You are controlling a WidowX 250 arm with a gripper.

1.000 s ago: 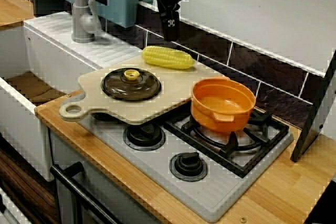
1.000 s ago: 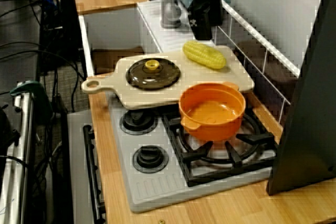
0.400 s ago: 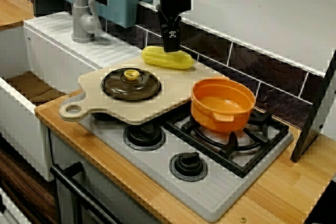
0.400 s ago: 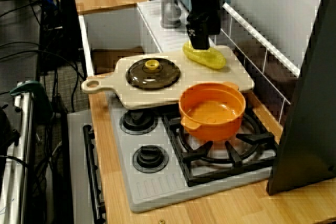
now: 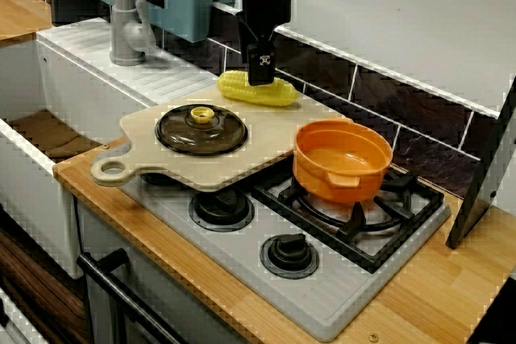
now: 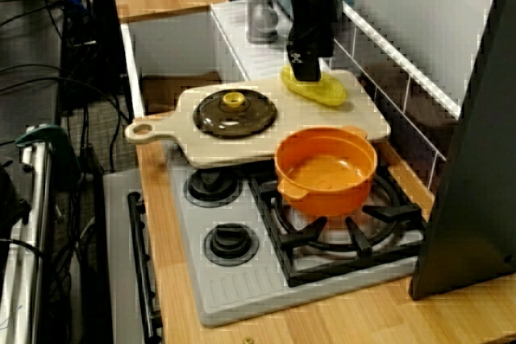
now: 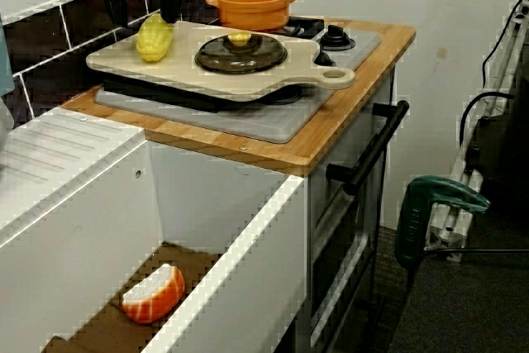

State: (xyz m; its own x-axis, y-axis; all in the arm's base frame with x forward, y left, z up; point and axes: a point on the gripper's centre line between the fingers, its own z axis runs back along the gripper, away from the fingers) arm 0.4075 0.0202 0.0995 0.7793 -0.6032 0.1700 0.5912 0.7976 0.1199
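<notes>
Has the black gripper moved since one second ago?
Yes, the gripper came down: earlier above the yellow corn cob on the pale wooden board, now at it.

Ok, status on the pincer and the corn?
Pincer open, low astride the corn, contact unclear. Corn lying at the back of the cutting board. Lid and orange pot nearby, neither in the way.

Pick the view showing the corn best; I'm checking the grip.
The view from the sink end: the corn shows nearly whole under the gripper, jaws open. Both stove views show it lengthwise, its middle behind the gripper.
</notes>
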